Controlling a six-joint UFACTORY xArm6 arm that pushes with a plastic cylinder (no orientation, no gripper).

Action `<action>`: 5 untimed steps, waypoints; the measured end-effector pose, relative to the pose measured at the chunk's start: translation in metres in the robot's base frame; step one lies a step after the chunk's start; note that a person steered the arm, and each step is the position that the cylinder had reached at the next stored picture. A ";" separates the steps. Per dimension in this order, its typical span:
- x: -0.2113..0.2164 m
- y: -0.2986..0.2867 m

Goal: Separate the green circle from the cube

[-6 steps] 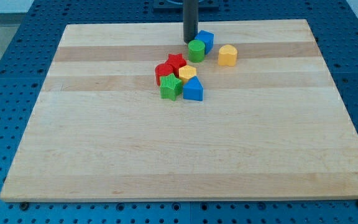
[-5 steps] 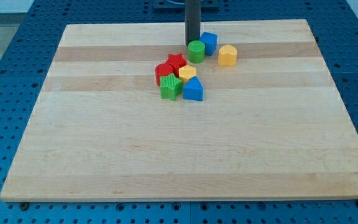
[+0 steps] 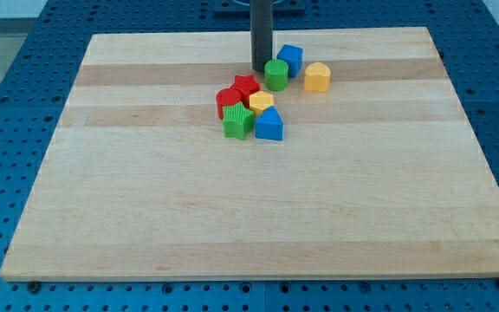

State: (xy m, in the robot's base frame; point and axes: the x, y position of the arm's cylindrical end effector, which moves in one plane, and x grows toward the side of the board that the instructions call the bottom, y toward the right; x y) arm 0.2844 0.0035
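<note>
A pale wooden board [image 3: 258,217] fills most of the view, resting on a blue perforated table [image 3: 7,104] that shows round its edges. The dark rod [image 3: 261,30] comes down from the view's top, and my tip [image 3: 261,69] sits on the board just to the view's left of the green circle [image 3: 275,74], very near it or touching; which, I cannot tell. The arm carries no jaws, only this rod, so nothing is clamped. Taking the green circle as the landmark: the blue cube [image 3: 290,59] stands just to its upper right, so close that the two seem to touch. The yellow block [image 3: 317,77], rounded on top, lies to the circle's right with a clear gap. Below and to the left of the circle sits a tight cluster: a red star [image 3: 247,86] nearest it, a red rounded block [image 3: 227,99] further left, a yellow block [image 3: 262,101] of unclear shape directly below the circle, a blue block [image 3: 269,125] with a pointed top under that, and a green ridged block [image 3: 237,122] lowest left of the circle.
</note>
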 end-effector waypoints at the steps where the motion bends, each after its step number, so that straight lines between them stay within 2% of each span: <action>1: 0.006 0.006; 5: 0.012 0.041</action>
